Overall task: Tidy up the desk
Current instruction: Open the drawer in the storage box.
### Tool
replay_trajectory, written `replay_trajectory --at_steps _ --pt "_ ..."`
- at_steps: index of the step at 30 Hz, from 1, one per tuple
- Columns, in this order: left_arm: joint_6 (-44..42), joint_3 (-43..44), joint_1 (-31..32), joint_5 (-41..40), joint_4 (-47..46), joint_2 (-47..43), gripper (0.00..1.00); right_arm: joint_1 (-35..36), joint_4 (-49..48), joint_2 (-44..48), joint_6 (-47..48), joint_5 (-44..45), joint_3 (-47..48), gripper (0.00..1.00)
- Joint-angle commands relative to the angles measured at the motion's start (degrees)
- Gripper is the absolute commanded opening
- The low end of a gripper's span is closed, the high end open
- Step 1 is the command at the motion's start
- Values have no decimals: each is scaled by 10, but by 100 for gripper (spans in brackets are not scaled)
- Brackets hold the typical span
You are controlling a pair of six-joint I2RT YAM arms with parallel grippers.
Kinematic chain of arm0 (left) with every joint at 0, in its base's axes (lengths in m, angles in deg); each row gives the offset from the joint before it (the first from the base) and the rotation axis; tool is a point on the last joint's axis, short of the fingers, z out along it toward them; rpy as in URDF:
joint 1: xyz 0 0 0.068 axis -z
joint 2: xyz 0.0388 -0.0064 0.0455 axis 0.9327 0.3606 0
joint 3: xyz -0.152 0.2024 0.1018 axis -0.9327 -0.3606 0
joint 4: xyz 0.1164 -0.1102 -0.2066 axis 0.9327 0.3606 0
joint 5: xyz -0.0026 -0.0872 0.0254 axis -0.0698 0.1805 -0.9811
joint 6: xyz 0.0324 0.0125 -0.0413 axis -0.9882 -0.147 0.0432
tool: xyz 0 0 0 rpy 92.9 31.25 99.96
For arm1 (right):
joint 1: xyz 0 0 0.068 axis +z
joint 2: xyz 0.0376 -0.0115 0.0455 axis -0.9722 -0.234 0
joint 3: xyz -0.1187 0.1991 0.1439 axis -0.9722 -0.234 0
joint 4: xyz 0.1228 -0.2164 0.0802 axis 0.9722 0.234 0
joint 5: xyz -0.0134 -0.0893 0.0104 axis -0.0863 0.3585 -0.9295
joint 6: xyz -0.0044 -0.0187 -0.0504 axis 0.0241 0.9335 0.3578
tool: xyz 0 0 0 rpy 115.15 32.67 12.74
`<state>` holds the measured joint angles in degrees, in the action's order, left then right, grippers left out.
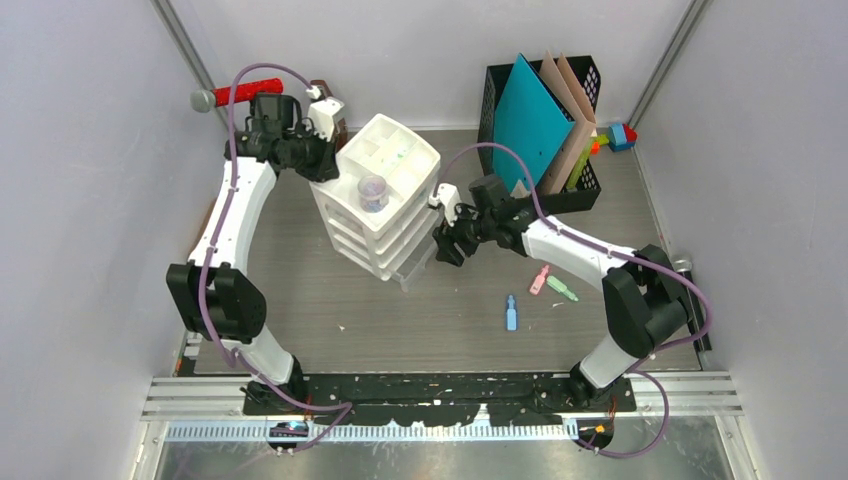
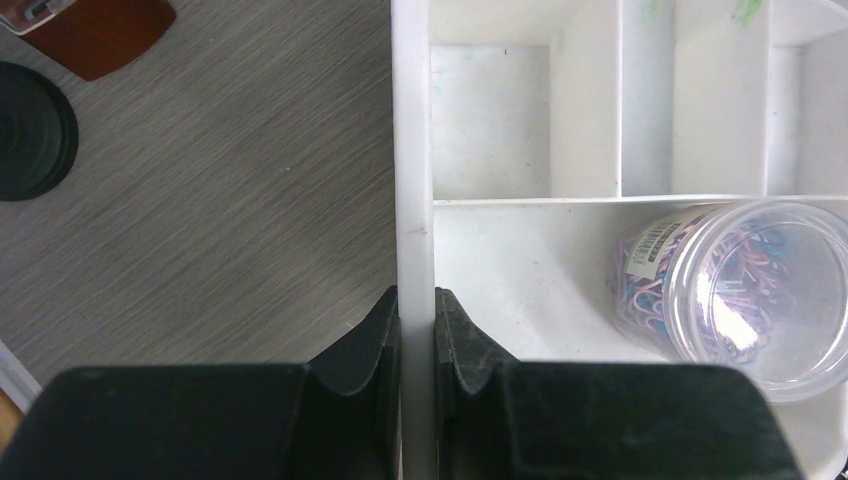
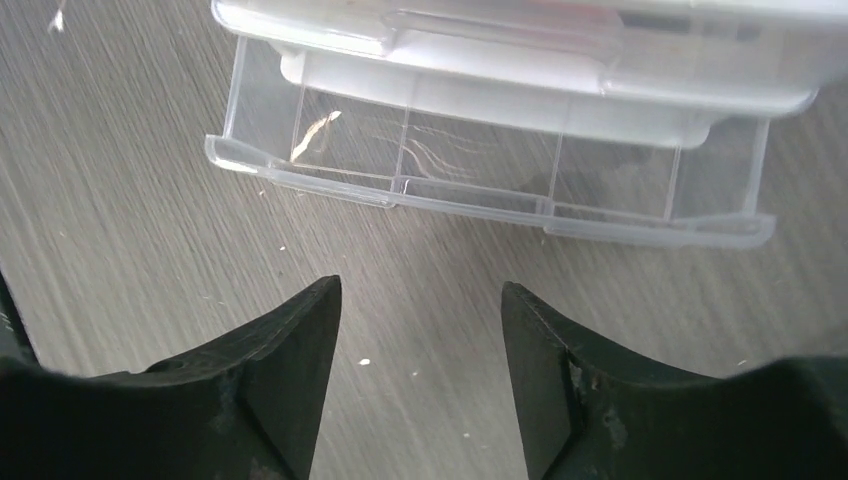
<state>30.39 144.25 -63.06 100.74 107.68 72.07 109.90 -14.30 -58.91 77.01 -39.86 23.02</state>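
Right now the left end effector (image 2: 416, 300) is pinched narrow on a rim wall of the white drawer organizer (image 1: 385, 200), which stands at 11 o'clock of the middle of the desk (image 1: 330, 320). At the organizer's 4 o'clock, the right end effector (image 3: 420, 290) hovers wide and empty, facing the pulled-out clear drawer (image 3: 480, 190)

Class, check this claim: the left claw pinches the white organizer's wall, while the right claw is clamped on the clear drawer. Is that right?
One error. The left claw does pinch the wall of the white organizer, but the right claw is open, short of the clear drawer and not touching it, as the right wrist view shows.
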Motion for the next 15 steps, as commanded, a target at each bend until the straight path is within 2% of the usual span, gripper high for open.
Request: replay_trajectory --at_steps 1,8,15 --pt "-32 17 0 8 36 29 0 13 62 -4 179 4 59 69" --pt "-28 23 0 5 38 41 0 48 141 -34 320 73 103 76" --pt "-26 30 0 2 42 48 0 79 163 -78 392 123 143 76"
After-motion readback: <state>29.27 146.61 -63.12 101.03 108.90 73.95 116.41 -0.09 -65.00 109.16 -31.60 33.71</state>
